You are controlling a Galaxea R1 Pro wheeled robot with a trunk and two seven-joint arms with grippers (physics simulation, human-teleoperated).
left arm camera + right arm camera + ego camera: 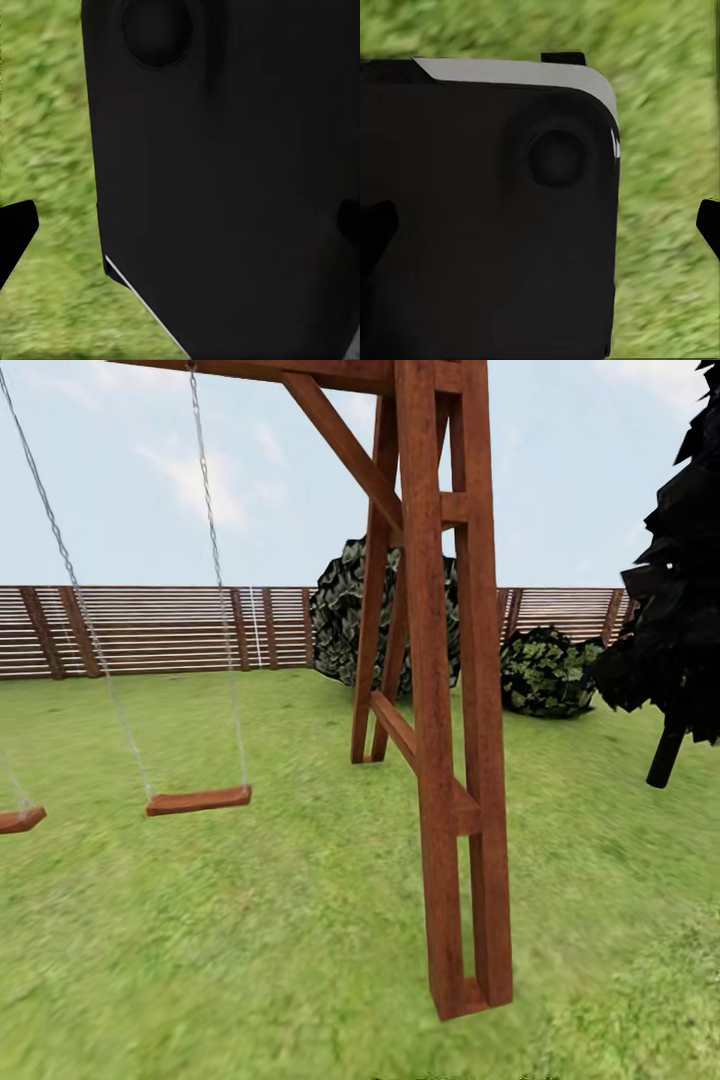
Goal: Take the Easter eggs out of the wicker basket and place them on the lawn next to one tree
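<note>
From the head view you look across the lawn (pixel 300 920) of the garden: a wooden swing set (pixel 440 690) stands near you in the middle, its two swing seats (pixel 198 800) hanging at the left. Far behind runs the slatted fence (pixel 150 628), with two leafy bushes (pixel 545 672) before it. At the right edge stands a black-foliaged tree (pixel 680 610) with a thin dark stem.

The wrist views give you something different: grass close below, and a black part of the robot body (pixel 225 187) in front of it. In the left wrist view one dark fingertip (pixel 15 232) shows at each side; the right wrist view shows the same (pixel 709 225). I cannot tell how wide either gripper stands, and nothing shows between the tips.
</note>
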